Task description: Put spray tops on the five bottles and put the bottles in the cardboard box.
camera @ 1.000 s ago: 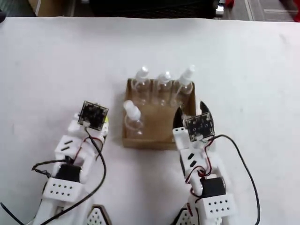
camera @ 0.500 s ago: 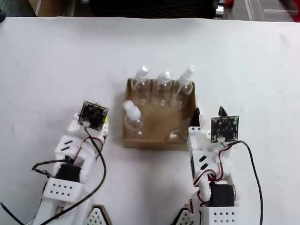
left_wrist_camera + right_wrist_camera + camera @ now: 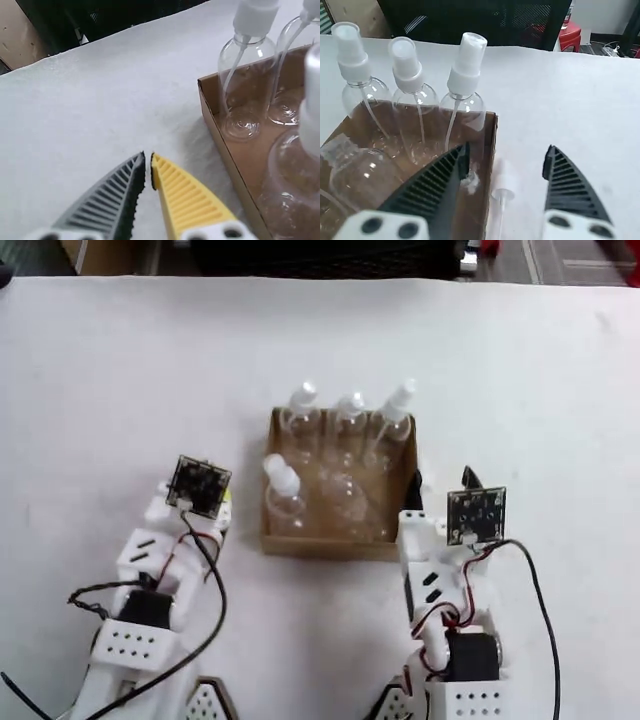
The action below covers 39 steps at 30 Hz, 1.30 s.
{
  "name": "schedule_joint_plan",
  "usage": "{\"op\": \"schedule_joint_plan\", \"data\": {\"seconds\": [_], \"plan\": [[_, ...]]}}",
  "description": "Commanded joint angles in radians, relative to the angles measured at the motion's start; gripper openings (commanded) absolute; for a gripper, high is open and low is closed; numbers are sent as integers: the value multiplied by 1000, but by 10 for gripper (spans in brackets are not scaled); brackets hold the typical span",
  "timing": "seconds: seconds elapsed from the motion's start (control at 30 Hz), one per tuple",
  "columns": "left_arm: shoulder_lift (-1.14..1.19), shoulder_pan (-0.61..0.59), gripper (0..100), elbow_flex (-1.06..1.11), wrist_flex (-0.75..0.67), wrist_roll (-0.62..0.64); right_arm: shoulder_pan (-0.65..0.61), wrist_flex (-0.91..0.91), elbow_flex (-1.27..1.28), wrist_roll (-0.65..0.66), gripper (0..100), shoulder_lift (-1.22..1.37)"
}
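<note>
Right claw [image 3: 507,149], black and ribbed, gapes wide and holds nothing. A loose white spray top [image 3: 501,189] lies on the desk [image 3: 75,100] between its fingers, just beside the cardboard box [image 3: 491,131]. Left claw [image 3: 148,159], grey and yellow, is almost closed and holds nothing. In the box an uncapped clear bottle [image 3: 357,172] lies on its side, one capped bottle [image 3: 283,502] stands beside it, and three capped bottles [image 3: 412,97] stand behind.

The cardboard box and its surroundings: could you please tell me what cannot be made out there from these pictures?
- Fifth bottle, high view: its clear plastic merges with the cardboard box floor, so its neck, and whether it has a top, cannot be told.
- Loose spray top, right wrist view: its tube runs off the picture's edge, between the right gripper fingers.
- Front bottle, left wrist view: cut off by the edge.
</note>
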Motion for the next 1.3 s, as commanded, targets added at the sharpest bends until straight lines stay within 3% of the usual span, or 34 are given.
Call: {"op": "schedule_joint_plan", "data": {"seconds": [0.0,0.57,0.67,0.77,0.9,1.13,1.27], "plan": [[-13,5,28,-54,0,-12,5,-4,-54,-8,214,-8],[-13,7,28,-52,0,-12,1,-4,-46,3,211,-7],[-13,7,28,-52,0,-12,-28,2,-52,104,206,-4],[-13,7,28,-52,0,-12,-137,74,-107,218,177,25],[-13,5,28,-52,0,-12,-186,222,-342,221,193,229],[-13,5,28,-52,0,-12,-213,328,-698,230,214,799],[-13,5,28,-52,0,-12,-289,380,-789,370,215,1013]]}}
